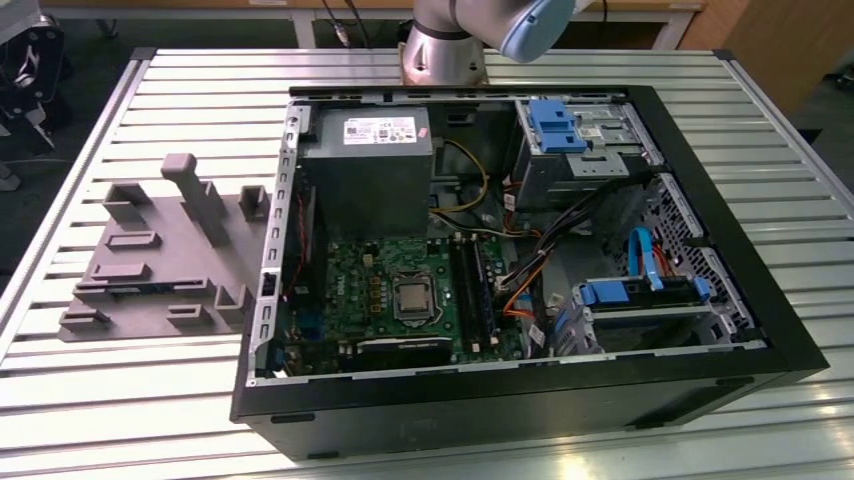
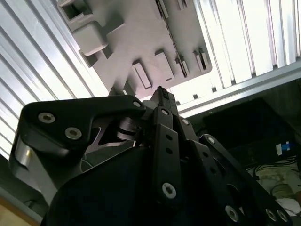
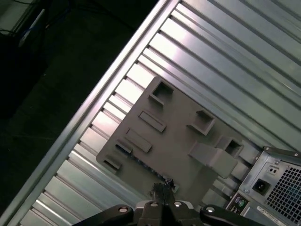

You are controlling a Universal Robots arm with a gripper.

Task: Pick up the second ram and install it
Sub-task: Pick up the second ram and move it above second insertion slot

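Note:
The second ram [image 1: 135, 290] is a thin dark blue-green strip lying in a slot near the front edge of the gray fixture [image 1: 160, 255], on the exterior view's left. In the first wrist view the ram [image 3: 124, 148] shows as a bluish strip along the fixture's [image 3: 178, 141] edge. My gripper [image 3: 163, 189] hangs well above the fixture, fingertips pressed together with nothing between them. In the second wrist view the gripper [image 2: 160, 92] points at the fixture [image 2: 141, 33]. The motherboard's dark memory slots [image 1: 474, 290] lie inside the open computer case [image 1: 747, 300].
The case holds a power supply [image 1: 367, 165], drive bays with blue clips [image 1: 554, 125] and loose cables [image 1: 534, 270]. Upright blocks [image 1: 200, 195] rise from the fixture. The slatted metal table [image 1: 134, 400] ends close beside the fixture, with dark floor [image 3: 42, 94] beyond. The arm's base [image 1: 447, 45] stands at the back.

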